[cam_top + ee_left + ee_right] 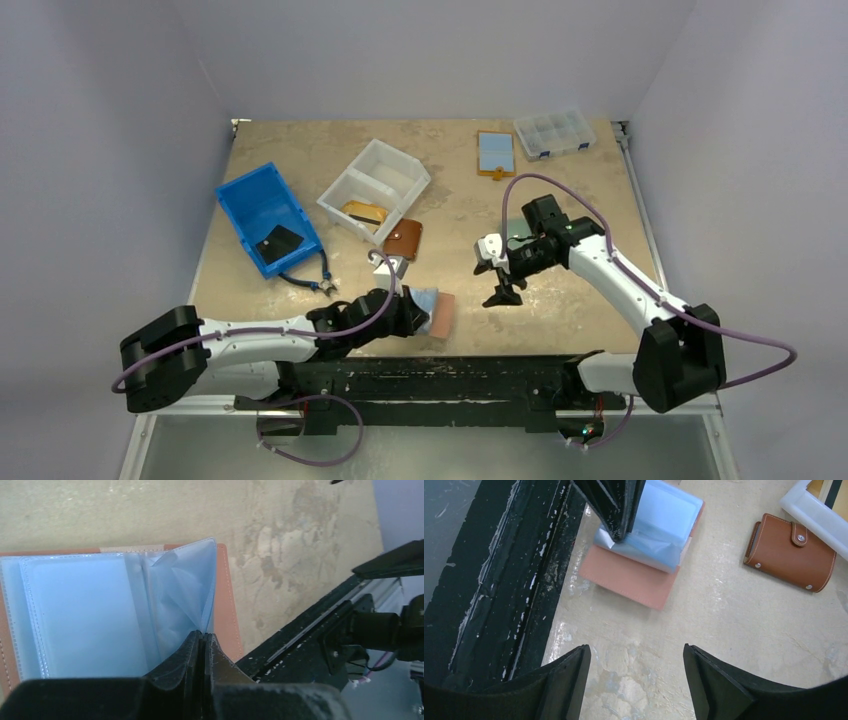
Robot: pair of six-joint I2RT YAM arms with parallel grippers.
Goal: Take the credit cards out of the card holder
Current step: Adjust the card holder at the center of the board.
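Left gripper (408,310) lies low at the near edge of the counter (560,200), its tips at the open card holder (443,318), which rests flat just ahead of the arm bases. The right gripper (500,293) hangs over bare counter to the holder's right, apart from it. A brown wallet (404,238) lies behind the holder beside a white tray (375,185), with a blue bin (262,215) further left. From the left wrist, the left fingers are clenched tight on the edge of a clear plastic sleeve (182,595) that lifts off the holder's right panel. A light-blue sleeve lies flat on the left panel. Whether the pinched sleeve carries a card I cannot tell. From the right wrist, the right jaws stand wide apart with nothing between them, above the counter near the holder's salmon cover.
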